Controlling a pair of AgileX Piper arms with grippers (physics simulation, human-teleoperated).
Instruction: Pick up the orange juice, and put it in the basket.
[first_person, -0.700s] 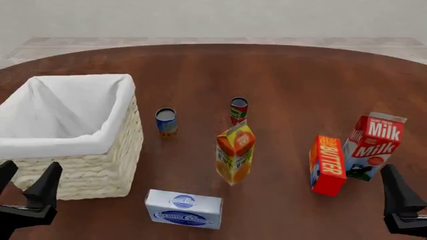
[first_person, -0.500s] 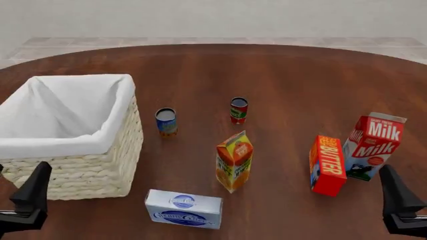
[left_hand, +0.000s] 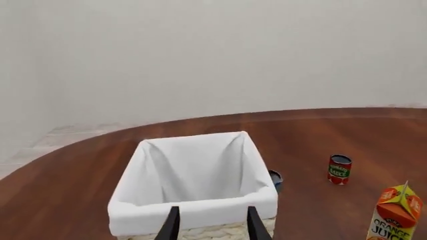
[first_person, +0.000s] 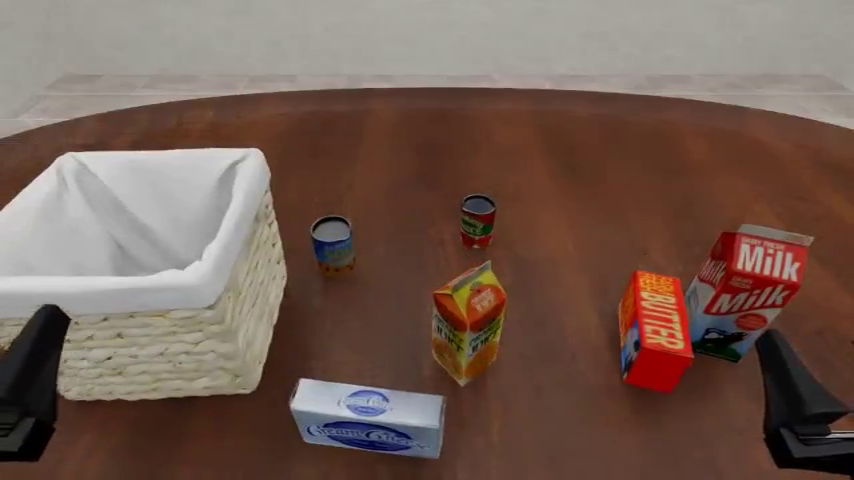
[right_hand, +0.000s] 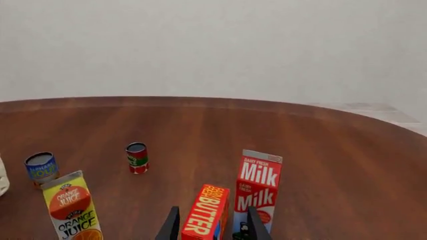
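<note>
Since the earlier frames, orange juice (first_person: 469, 322) had dropped upright onto the table (first_person: 574, 150); left gripper (left_hand: 211, 224) had withdrawn, open and empty. Carton stood between basket (first_person: 174, 340) and Butter box (first_person: 655, 330). Right gripper (right_hand: 211, 224) open, empty.

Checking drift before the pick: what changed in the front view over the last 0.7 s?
The orange juice shifted slightly nearer the camera early on, then stopped. The left gripper slid left and slightly up toward the frame edge. The right gripper, basket, cans and other cartons stayed put. Nothing grasped.
</note>
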